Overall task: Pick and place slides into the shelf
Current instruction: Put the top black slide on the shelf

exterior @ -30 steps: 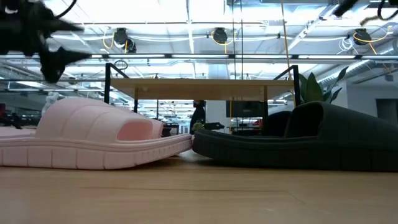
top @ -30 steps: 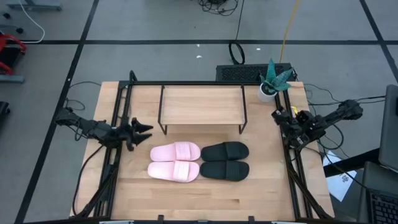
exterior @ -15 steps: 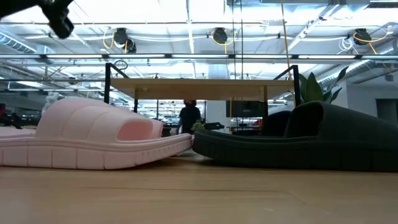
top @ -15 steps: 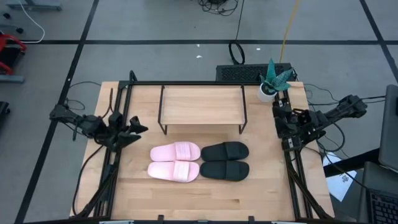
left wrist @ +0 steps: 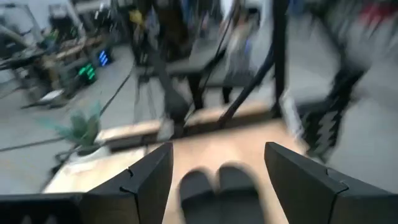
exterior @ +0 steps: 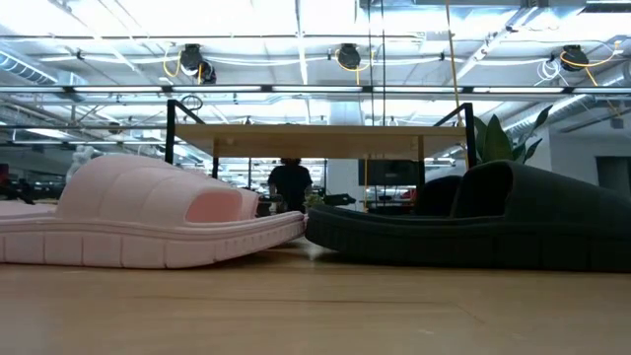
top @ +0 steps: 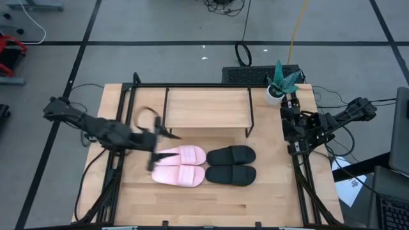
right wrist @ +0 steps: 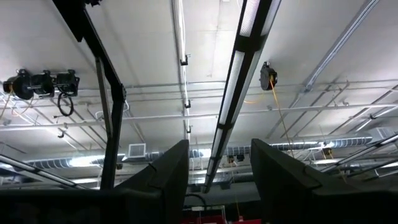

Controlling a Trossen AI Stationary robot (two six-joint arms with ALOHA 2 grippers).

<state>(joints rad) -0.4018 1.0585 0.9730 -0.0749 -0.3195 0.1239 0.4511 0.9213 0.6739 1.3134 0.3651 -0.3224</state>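
Now | left pincer point(top: 156, 145): part open, empty | beside pink slides point(top: 180, 165)

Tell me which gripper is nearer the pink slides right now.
Left. The left gripper, jaws open, hovers at the outer end of the pink slides. The right gripper waits at the table's right edge, beyond the black slides.

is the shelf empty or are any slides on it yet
Empty. The high view shows the shelf with a bare top board, and all four slides, pink pair and black pair, lie on the table in front.
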